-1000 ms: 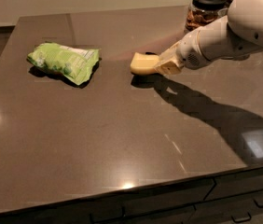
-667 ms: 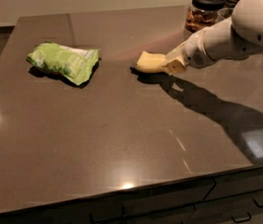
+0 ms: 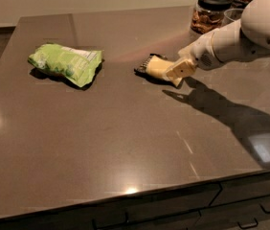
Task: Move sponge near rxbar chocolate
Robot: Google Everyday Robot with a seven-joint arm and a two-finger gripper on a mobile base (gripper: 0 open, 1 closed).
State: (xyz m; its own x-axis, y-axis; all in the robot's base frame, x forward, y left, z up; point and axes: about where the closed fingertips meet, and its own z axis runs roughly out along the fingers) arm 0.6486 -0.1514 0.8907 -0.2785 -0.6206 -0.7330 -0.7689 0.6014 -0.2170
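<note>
The pale yellow sponge (image 3: 155,67) is in the middle of the dark countertop, with my open gripper at its right end. The cream fingers (image 3: 182,68) are open at the sponge, and the white arm reaches in from the right. A small dark bar, the rxbar chocolate (image 3: 141,66), shows at the sponge's left edge, touching it and partly hidden under it. The sponge rests on the counter.
A crinkled green chip bag (image 3: 67,63) lies to the left on the countertop (image 3: 101,147). Glass jars with black lids (image 3: 210,11) stand at the back right, behind the arm. The counter's front edge runs along the bottom, with drawers below.
The gripper and sponge have shifted slightly to the right. The dark bar now shows at the sponge's left edge, where earlier less of the bar showed.
</note>
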